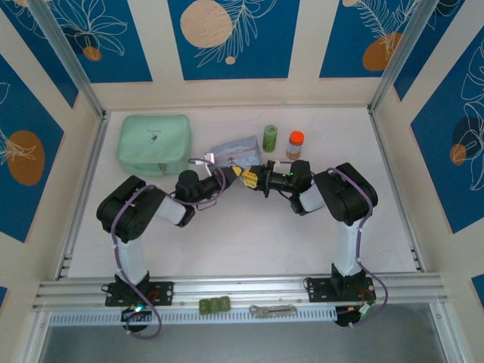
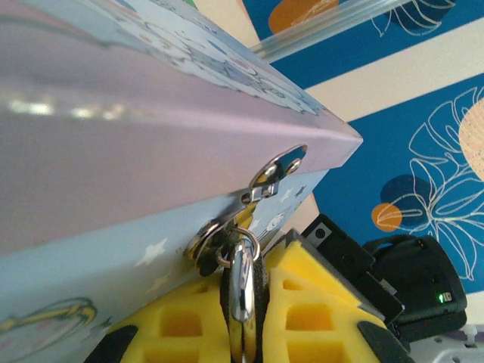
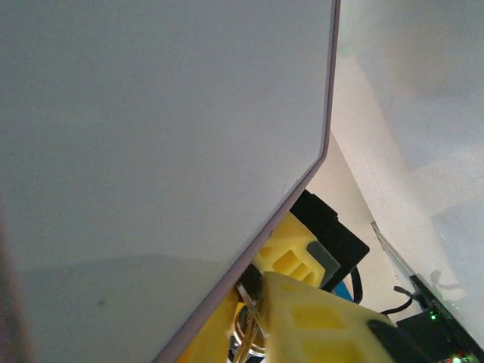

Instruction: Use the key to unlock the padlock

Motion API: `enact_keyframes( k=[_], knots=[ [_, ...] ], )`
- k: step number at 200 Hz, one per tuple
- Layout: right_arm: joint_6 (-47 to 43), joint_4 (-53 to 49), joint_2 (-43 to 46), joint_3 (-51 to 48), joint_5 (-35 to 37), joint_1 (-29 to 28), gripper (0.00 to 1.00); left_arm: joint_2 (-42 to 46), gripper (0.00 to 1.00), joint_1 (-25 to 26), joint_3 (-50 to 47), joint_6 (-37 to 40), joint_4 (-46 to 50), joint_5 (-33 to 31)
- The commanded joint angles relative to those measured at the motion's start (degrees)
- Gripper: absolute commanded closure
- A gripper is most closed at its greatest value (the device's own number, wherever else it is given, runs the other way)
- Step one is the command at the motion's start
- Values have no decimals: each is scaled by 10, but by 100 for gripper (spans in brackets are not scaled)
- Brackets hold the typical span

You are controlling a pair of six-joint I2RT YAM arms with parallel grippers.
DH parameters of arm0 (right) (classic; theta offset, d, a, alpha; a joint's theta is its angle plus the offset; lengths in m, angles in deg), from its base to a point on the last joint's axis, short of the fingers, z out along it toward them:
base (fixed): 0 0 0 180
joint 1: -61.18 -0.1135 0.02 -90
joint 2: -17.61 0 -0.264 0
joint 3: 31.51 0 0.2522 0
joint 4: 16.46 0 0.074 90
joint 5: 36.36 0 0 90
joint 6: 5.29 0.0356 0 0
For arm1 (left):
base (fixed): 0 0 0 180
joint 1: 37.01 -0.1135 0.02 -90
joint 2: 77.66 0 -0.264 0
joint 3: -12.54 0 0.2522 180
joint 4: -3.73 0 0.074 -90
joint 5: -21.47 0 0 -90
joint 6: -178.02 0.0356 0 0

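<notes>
From above: elbows bent outward, left gripper (image 1: 237, 172) and right gripper (image 1: 252, 177) meeting nose to nose at pale blue tin (image 1: 234, 149).
Left wrist: pinched tight on padlock (image 2: 243, 291), hanging from tin's hasp (image 2: 265, 179).
Right wrist: yellow fingers (image 3: 318, 318) beside small metal ring (image 3: 243, 330); spread or pinching, cannot tell.

White table (image 1: 249, 227) w/ blue tin (image 1: 240, 147) on it; green case (image 1: 153, 144) lay left of tin, green bottle (image 1: 270, 138) & jar (image 1: 295, 144) right.

Tin (image 1: 236, 146): pale blue, white star print. Case (image 1: 154, 143), far left: mint green. Wall panels (image 1: 261, 60): blue, white leaf outlines, orange discs. Finger pads (image 2: 174, 325): yellow. Padlock (image 2: 242, 291): silver, dark body. Bottle cap (image 1: 296, 136): orange.
</notes>
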Motion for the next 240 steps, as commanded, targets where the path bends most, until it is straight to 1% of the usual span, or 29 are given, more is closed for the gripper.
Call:
enact_keyframes(
  k=[1, 16, 48, 57, 69, 79, 83, 100, 110, 120, 138, 165, 175, 188, 213, 240],
  knots=[
    [64, -12, 17, 2, 81, -7, 72, 15, 100, 80, 6, 18, -55, 205],
    [29, -43, 36, -15, 76, 5, 65, 14, 100, 79, 5, 11, -55, 195],
    [-82, -142, 104, -40, 62, 28, 57, 11, 100, 77, -12, -13, -55, 147],
    [-122, -192, 132, -43, 56, 33, 56, 8, 100, 74, -17, -19, -55, 132],
    [-193, -283, 174, -41, 49, 39, 55, 3, 100, 73, -19, -24, -54, 118],
    [-269, -383, 219, -32, 49, 43, 53, 0, 100, 72, -20, -27, -55, 108],
    [-303, -439, 236, -25, 53, 44, 53, -2, 100, 72, -21, -28, -54, 105],
    [-450, -648, 305, 9, 91, 42, 49, -8, 100, 70, -19, -35, -48, 91],
    [-517, -740, 337, 26, 124, 40, 45, -8, 100, 69, -17, -35, -38, 84],
    [-571, -800, 362, 35, 151, 37, 43, -7, 100, 69, -15, -31, -21, 80],
    [-655, -881, 388, 56, 182, 30, 44, 0, 100, 69, -9, -24, 17, 75],
    [-789, -1016, 385, 121, 257, -11, 47, 13, 100, 69, -6, -12, 61, 68],
    [-821, -1047, 375, 141, 280, -23, 47, 16, 100, 69, -6, -9, 69, 68],
    [-836, -1063, 359, 151, 279, -26, 48, 15, 100, 69, -6, -8, 75, 68],
    [-825, -1047, 341, 138, 267, -25, 48, 17, 100, 69, -3, 0, 91, 68],
    [-799, -1021, 338, 116, 273, -22, 48, 51, 100, 67, 7, 40, 165, 73]
  ],
)
